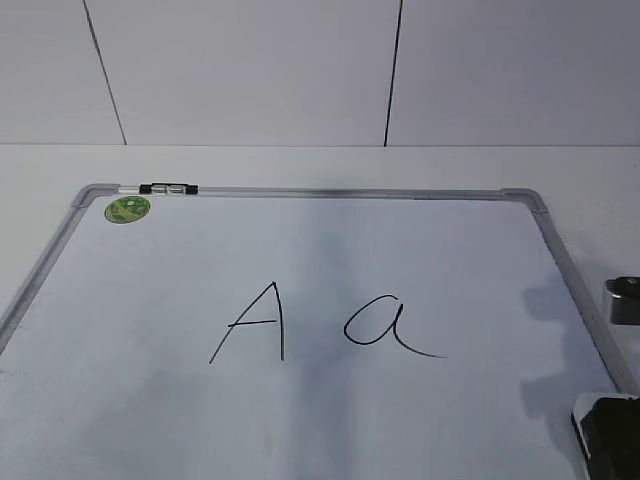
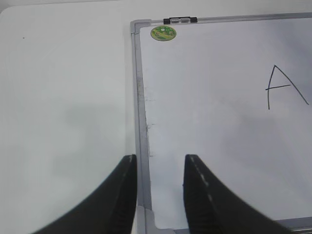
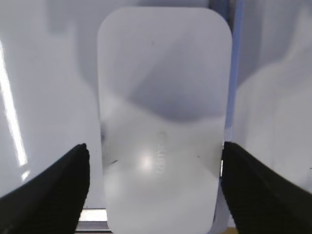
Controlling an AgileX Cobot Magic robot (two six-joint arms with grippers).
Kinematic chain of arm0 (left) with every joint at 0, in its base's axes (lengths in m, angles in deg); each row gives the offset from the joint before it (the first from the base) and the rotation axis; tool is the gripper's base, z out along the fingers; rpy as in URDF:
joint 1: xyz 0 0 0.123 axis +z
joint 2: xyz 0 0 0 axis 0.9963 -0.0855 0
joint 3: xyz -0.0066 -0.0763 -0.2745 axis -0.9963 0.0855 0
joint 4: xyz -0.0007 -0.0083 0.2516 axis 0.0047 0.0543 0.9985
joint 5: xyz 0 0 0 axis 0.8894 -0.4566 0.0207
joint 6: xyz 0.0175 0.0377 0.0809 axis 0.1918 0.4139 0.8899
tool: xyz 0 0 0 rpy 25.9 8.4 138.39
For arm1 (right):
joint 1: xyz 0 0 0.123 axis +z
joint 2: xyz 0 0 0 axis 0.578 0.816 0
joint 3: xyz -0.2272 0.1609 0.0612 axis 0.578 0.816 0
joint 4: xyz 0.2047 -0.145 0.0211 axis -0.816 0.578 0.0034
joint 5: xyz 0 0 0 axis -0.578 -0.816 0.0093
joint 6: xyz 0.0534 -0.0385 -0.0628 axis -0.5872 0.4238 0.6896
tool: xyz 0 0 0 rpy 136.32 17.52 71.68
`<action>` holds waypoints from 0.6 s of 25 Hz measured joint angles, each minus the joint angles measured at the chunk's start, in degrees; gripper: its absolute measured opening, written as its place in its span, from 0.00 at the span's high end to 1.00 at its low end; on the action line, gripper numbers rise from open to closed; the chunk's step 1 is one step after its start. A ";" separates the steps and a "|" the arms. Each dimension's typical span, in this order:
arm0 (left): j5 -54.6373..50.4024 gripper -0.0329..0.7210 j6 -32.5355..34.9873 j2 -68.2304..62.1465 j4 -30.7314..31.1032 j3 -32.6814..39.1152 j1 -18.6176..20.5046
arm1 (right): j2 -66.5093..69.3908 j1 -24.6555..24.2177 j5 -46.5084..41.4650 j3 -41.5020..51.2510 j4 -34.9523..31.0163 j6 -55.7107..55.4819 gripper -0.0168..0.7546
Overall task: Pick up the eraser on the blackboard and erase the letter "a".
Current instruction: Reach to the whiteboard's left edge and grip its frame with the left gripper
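The blackboard [image 1: 150, 400] is a white dry-erase board with a grey frame, lying flat. The letter "a" [image 1: 385, 325] is right of its middle, beside a capital "A" [image 1: 255, 322]. The eraser [image 3: 163, 122] is a white oblong block lying at the board's right edge. My right gripper [image 3: 155, 165] is open and straddles it, with a small gap at the left finger. In the exterior view this gripper [image 1: 610, 440] is at the lower right corner and the eraser is out of view. My left gripper [image 2: 158, 168] is open and empty over the board's left frame [image 2: 141, 122], near its lower left corner.
A black-and-silver marker [image 1: 168, 188] lies on the board's top frame, with a round green sticker [image 1: 127, 209] just below it. The white table [image 1: 590, 180] surrounds the board, and a white panelled wall [image 1: 250, 70] stands behind. A grey arm part [image 1: 623, 300] sits at the right edge.
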 joint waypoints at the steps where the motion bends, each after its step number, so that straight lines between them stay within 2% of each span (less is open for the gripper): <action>1: 0.00 0.63 0.00 0.00 0.00 0.00 0.00 | 0.44 0.00 0.14 0.00 0.00 0.00 0.15; 15: 0.00 0.63 0.00 0.00 0.00 0.00 0.00 | 2.35 -0.02 2.03 0.00 1.57 0.00 0.16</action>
